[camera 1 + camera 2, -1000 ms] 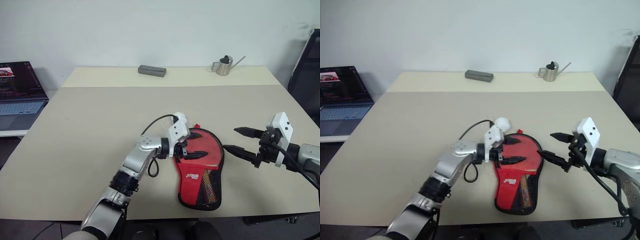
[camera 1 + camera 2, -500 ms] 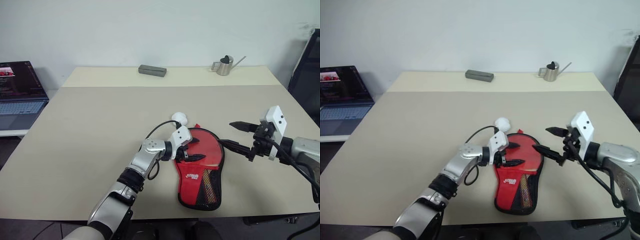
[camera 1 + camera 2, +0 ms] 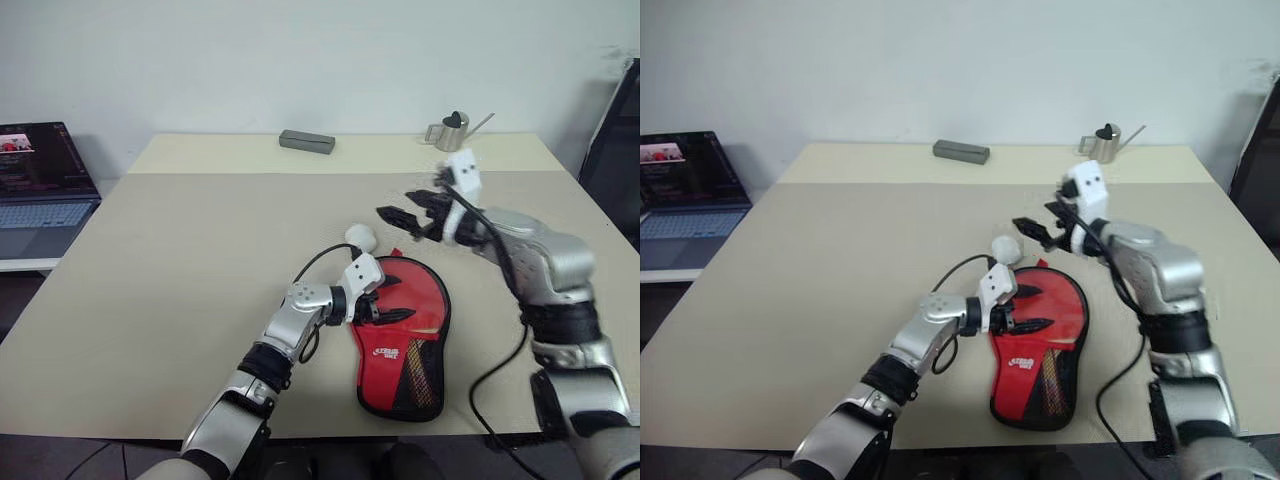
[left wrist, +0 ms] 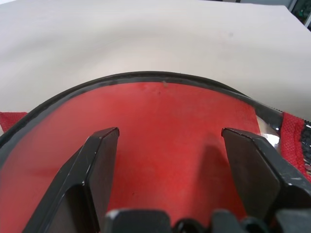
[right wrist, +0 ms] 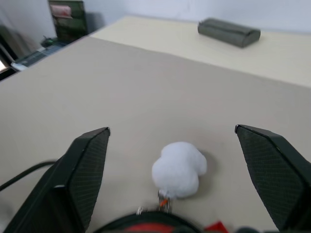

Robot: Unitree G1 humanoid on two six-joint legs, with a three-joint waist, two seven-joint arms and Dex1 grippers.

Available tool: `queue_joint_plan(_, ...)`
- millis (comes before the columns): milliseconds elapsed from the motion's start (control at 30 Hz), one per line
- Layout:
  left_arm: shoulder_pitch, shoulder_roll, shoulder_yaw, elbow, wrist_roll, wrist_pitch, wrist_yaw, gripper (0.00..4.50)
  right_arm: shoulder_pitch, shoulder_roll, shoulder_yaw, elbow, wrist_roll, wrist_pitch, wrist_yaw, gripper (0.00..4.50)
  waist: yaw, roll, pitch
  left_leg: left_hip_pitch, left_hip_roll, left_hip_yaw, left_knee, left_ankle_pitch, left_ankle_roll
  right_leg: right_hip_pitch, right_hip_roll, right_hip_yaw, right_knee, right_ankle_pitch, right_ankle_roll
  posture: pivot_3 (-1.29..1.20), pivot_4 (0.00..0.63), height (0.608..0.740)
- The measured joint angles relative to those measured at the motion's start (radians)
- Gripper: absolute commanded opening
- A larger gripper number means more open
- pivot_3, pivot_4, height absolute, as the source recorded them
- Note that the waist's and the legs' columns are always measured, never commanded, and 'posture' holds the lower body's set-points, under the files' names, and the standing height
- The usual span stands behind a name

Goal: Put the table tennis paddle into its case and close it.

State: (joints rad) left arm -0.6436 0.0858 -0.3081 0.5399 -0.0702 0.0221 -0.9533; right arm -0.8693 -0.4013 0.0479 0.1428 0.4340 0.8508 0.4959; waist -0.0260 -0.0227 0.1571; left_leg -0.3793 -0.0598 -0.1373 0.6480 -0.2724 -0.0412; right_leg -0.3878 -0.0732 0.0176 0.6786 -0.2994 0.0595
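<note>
Right wrist view: right gripper (image 5: 180, 182) spread wide above pom-pom (image 5: 179, 168)

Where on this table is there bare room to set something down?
Bare: the table left of the case, and the stretch between it and the grey box. Crowded: around the case, under the left pincer and right pincer.

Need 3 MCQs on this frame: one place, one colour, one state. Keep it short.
1. Where is the white pom-pom?
A. at the case's far end
B. on the laptop
C. in the watering can

2. What colour is the case side facing up?
A. blue
B. red
C. green

3. How does the right gripper stand?
A. shut on the pom-pom
B. shut on the grey box
C. open, holding nothing

Key: 1 A, it lies on the table just past the case; 2 B, red with black mesh; 3 C, the right wrist view shows its fingers wide apart above the pom-pom.
</note>
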Motion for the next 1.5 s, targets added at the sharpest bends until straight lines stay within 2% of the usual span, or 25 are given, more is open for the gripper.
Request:
queue_joint_plan(167, 0.008, 0.003, 0.0, -0.018, 0.002, 0.01, -0.001, 3.67, -0.139, 0.081, 0.092, 0.38, -0.151, -0.153, 0.02, 4.5, -0.006, 0.001, 0.0, 0.0, 0.0, 0.001, 0.0, 0.0, 0.0, -0.001, 0.0, 0.001, 0.001, 0.0, 0.0, 0.0, 0.15, 0.74)
queue_joint_plan(433, 0.013, 0.003, -0.002, -0.027, 0.004, 0.015, -0.001, 3.67, -0.278, 0.205, 0.101, 0.769, -0.272, -0.365, 0.033, 4.5, -0.009, 0.002, -0.001, 0.0, 0.0, 0.001, 0.0, 0.0, 0.0, -0.001, 0.0, 0.001, 0.001, 0.0, 0.0, 0.0, 0.15, 0.74)
queue_joint_plan(600, 0.023, 0.004, -0.002, -0.039, 0.005, 0.017, 0.0, 3.67, -0.309, 0.265, 0.093, 0.936, -0.329, -0.456, 0.021, 4.5, -0.01, 0.002, -0.001, 0.0, 0.0, 0.001, 0.0, 0.0, 0.0, -0.002, 0.0, 0.001, 0.001, 0.0, 0.0, 0.0, 0.15, 0.74)
queue_joint_plan(867, 0.033, 0.009, -0.001, -0.064, 0.005, 0.038, 0.005, 3.67, -0.323, 0.287, 0.089, 1.043, -0.391, -0.548, -0.001, 4.5, -0.015, 0.003, -0.001, 0.0, 0.0, 0.001, 0.0, 0.0, 0.0, -0.002, 0.0, 0.001, 0.002, 0.0, 0.0, 0.0, 0.15, 0.74)
queue_joint_plan(967, 0.043, 0.012, -0.001, -0.077, 0.005, 0.042, 0.005, 3.7, -0.324, 0.292, 0.078, 1.057, -0.406, -0.564, -0.013, 3.89, -0.018, 0.003, -0.002, 0.0, 0.0, 0.001, 0.0, 0.0, 0.0, -0.002, 0.0, 0.002, 0.002, 0.0, 0.0, 0.0, 0.15, 0.74)
queue_joint_plan(1267, 0.052, 0.023, -0.001, -0.097, 0.01, 0.056, 0.007, 3.7, -0.324, 0.302, 0.06, 1.062, -0.442, -0.591, -0.019, 0.93, -0.027, 0.004, -0.002, 0.001, 0.0, 0.001, 0.0, 0.0, 0.0, -0.002, 0.0, 0.002, 0.002, 0.0, 0.0, 0.0, 0.15, 0.74)
queue_joint_plan(1400, 0.053, 0.024, -0.001, -0.097, 0.011, 0.056, 0.009, 3.7, -0.324, 0.303, 0.047, 1.062, -0.445, -0.598, -0.031, 0.22, -0.027, 0.004, -0.002, 0.001, 0.0, 0.001, 0.0, 0.0, 0.0, -0.002, 0.0, 0.002, 0.002, 0.0, 0.0, 0.0, 0.15, 0.74)
queue_joint_plan(1500, 0.056, 0.024, -0.001, -0.097, 0.011, 0.054, 0.012, 3.7, -0.326, 0.3, 0.021, 1.062, -0.445, -0.602, -0.057, 0.18, -0.027, 0.004, -0.002, 0.001, 0.0, 0.001, 0.0, 0.0, 0.0, -0.002, 0.0, 0.002, 0.002, 0.0, 0.0, 0.0, 0.15, 0.74)
